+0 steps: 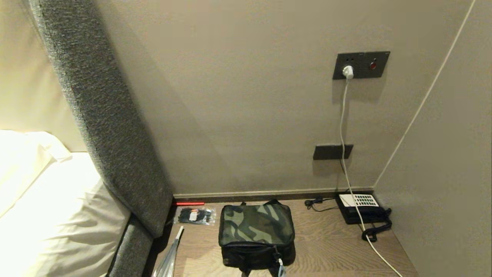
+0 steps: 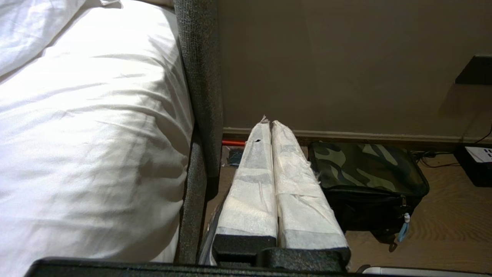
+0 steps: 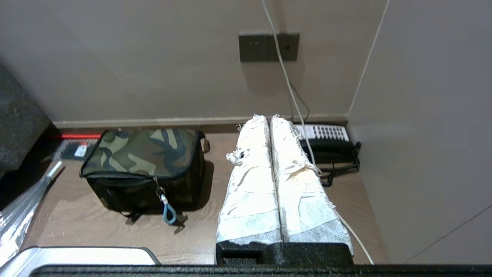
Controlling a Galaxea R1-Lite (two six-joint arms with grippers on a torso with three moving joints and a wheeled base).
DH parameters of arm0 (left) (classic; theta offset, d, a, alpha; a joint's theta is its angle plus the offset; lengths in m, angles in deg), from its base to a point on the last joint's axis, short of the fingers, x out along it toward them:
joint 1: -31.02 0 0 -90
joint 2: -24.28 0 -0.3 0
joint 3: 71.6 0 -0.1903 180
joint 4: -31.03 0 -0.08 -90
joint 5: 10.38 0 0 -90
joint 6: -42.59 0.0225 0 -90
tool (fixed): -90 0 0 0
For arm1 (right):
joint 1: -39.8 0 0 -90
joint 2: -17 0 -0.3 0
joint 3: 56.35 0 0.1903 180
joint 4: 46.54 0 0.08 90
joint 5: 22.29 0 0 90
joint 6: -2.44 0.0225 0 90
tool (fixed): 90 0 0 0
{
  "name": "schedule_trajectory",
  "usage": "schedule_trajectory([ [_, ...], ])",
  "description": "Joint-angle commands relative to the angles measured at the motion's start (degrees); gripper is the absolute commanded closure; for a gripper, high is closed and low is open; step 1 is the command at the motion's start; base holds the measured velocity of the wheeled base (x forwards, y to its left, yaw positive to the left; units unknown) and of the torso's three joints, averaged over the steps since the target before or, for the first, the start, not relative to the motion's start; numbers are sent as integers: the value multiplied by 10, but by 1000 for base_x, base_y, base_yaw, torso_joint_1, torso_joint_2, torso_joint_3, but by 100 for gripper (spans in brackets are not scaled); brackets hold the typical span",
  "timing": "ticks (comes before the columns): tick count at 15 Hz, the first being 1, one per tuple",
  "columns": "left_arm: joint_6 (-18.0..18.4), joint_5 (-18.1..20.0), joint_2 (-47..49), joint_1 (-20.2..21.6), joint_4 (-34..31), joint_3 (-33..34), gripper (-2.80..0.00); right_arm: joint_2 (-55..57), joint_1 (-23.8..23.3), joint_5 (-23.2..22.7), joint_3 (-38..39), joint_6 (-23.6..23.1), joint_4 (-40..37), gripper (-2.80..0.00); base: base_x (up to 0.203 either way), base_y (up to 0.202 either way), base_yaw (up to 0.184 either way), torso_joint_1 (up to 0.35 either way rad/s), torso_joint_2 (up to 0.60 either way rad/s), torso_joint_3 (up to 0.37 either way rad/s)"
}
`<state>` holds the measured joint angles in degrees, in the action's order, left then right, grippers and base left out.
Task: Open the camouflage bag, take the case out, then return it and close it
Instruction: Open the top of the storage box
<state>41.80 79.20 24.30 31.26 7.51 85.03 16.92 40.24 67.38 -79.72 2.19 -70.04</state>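
Observation:
The camouflage bag (image 1: 255, 234) sits zipped shut on the wooden floor, its green, brown and black lid on top and a blue zip loop (image 3: 169, 215) hanging down its black front. The case is hidden. Neither arm shows in the head view. My left gripper (image 2: 268, 123) is shut and empty, its white-wrapped fingers held short of the bag (image 2: 365, 169) on the bed side. My right gripper (image 3: 269, 119) is also shut and empty, on the phone side of the bag (image 3: 142, 161).
A black desk phone (image 1: 361, 207) with a white keypad stands at the back right; a white cable (image 1: 346, 154) runs past it from the wall socket (image 1: 361, 65). A packet of black cable ties (image 1: 195, 215) lies back left. The grey headboard (image 1: 103, 115) and white pillow (image 1: 50, 215) border the left.

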Motion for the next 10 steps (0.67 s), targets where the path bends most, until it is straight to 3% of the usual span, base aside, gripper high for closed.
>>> schedule_trajectory([
  [1, -1, 0, 0, 0, 0, 2, 0, -2, 0, 0, 0, 0, 0, 0, 0, 0, 0, 4, 2, -193],
  [10, -4, -1, -1, 0, 0, 2, 0, -1, 0, 0, 0, 0, 0, 0, 0, 0, 0, 2, 1, -195],
])
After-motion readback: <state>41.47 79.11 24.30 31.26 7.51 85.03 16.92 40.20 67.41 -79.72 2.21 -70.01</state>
